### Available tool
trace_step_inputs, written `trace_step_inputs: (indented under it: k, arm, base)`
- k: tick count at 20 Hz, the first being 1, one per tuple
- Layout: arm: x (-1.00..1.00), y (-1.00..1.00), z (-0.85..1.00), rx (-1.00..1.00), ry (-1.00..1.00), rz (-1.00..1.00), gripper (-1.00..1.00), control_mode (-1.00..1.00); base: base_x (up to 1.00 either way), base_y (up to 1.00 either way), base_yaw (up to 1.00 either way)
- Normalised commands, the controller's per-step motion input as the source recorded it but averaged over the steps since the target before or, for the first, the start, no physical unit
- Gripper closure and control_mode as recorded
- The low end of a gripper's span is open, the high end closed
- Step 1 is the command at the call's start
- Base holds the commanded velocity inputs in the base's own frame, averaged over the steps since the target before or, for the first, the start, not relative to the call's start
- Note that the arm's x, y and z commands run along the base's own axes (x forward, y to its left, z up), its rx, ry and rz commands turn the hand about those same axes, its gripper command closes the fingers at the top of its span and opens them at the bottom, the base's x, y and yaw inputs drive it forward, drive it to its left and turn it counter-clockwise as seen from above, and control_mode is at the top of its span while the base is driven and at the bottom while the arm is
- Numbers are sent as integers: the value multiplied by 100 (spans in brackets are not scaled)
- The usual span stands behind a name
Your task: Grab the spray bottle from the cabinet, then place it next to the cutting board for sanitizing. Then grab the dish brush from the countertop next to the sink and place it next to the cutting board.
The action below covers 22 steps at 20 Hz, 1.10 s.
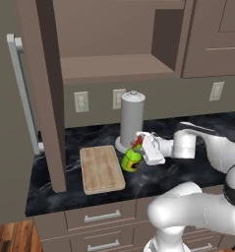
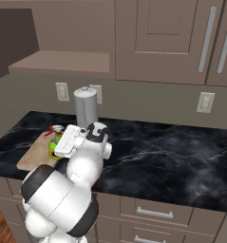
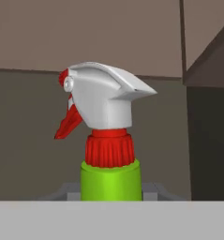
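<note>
On the black countertop [image 1: 188, 172], just right of the cutting board [image 1: 101, 168]: the spray bottle [image 1: 132, 158] in the gripper [image 1: 141, 147].

From the left base view, the green bottle sits tilted right at the board's right edge, in front of the grey paper-towel cylinder [image 1: 132, 120]; whether its base touches the marble I can't tell. It has a yellow-and-black label, but the writing's way too small to read. The open cabinet [image 1: 106, 49] is above, door swung out left. Right base view: the white hand covers most of the spray bottle [image 2: 54, 142], with the red nozzle poking out left over the cutting board [image 2: 34, 154]. Hand view: the red-and-white trigger head and green neck of the spray bottle [image 3: 108, 140] sit dead centre, jaws closed partway around the bottle, gripping it.
</note>
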Motion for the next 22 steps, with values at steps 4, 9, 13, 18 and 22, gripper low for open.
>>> trace_step_inputs:
  k: [4, 9, 13, 18, 22]
  arm:
    - [17, -22, 0, -3, 5, 6, 100, -100]
    - [8, -8, 0, -14, 7, 0, 100, -100]
    - [2, 0, 0, -4, 0, -3, 100, -100]
    - [-10, 0, -1, -5, -1, -11, 100, -100]
    - [-23, 15, -9, -15, -3, -23, 100, -100]
  base:
    - [0, 0, 0]
    - [0, 0, 0]
    - [0, 0, 0]
    - [0, 0, 0]
    - [0, 0, 0]
